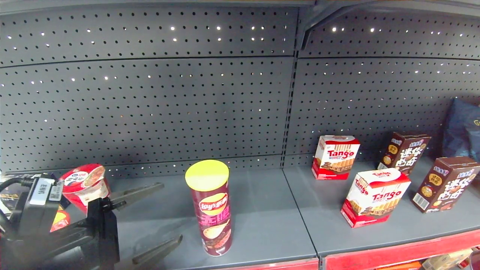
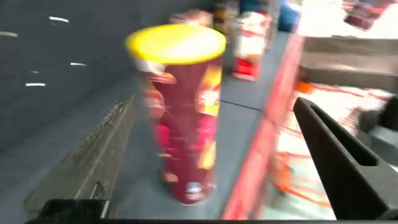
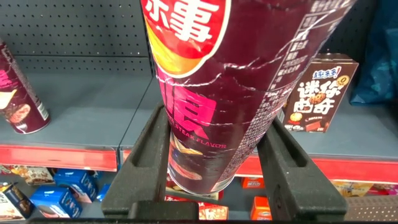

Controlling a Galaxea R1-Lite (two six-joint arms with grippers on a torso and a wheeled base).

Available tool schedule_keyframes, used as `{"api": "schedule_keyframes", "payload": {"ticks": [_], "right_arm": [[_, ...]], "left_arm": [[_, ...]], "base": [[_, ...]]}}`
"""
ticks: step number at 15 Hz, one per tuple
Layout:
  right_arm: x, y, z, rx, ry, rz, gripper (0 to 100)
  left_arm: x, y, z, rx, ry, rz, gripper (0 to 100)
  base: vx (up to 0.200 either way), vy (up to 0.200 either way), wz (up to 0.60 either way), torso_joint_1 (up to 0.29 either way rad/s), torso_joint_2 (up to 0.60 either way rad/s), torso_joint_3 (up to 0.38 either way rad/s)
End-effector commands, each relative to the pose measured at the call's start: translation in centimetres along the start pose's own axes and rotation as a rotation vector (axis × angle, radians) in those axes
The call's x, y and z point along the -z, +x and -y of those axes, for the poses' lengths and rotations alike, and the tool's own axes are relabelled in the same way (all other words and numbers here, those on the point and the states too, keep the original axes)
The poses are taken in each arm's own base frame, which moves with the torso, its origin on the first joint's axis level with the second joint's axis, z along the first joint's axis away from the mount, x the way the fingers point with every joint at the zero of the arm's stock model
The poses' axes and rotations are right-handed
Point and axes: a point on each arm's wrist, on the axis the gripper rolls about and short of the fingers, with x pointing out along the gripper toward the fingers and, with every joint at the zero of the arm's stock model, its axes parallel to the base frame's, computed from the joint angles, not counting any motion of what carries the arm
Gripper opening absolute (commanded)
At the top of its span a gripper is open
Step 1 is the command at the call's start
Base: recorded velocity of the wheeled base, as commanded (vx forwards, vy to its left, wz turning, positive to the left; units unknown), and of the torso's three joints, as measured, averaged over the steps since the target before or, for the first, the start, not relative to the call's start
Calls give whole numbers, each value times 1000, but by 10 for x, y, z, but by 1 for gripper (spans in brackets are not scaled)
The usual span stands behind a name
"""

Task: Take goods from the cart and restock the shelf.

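A maroon chips can (image 1: 212, 208) with a yellow lid stands upright on the grey shelf (image 1: 262, 225), near its front edge. My left gripper (image 1: 172, 210) is just left of the can, open, its fingers pointing toward the can with nothing between them. In the left wrist view that same chips can (image 2: 183, 118) stands a little beyond the left gripper (image 2: 214, 118). My right gripper (image 3: 217, 124) is shut on a second maroon chips can (image 3: 236, 62), held in front of the shelf. The shelved can (image 3: 18, 93) also appears in the right wrist view.
Two white-and-red wafer boxes (image 1: 335, 156) (image 1: 375, 197) and two brown biscuit boxes (image 1: 403, 152) (image 1: 444, 183) stand on the right shelf section, with a dark blue bag (image 1: 463, 129) behind them. A red noodle cup (image 1: 84, 183) sits at the far left. A perforated back wall (image 1: 168, 112) closes the shelf.
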Motion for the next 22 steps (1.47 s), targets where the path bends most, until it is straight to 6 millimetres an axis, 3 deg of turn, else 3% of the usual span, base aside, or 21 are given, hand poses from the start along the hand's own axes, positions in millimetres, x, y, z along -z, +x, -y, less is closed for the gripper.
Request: {"api": "schedule_keyframes", "payload": {"ticks": [1,4,6,9,11,16,20,22], "right_arm": [[-1,0,0,0,-1,3,0],[-1,0,0,-2,-1,3,0],[-1,-1,0,-1,1,4,0],[0,-1,0,4,6,5,0],[-1,-1,0,18,8,8,0],[3,-3,-1,18,19,14,0],[4,-5,-1,33,18,22,0],[4,-5,-1,34,19,20,0]], "left_arm": [[-12,-7,6,-31,46,57,100],[-23,-29,23,-121,51,69,100],[-21,-38,21,-257,52,46,100],[-23,-45,26,-311,64,52,100],[-14,-75,50,-413,55,-45,100],[-9,-120,93,-521,8,-18,100],[13,-143,114,-587,-15,-25,100],[19,-146,115,-635,-20,-34,100]], "base": [[0,0,0,0,0,0],[0,0,0,0,0,0],[0,0,0,0,0,0],[0,0,0,0,0,0],[0,0,0,0,0,0],[0,0,0,0,0,0],[0,0,0,0,0,0],[0,0,0,0,0,0]]}}
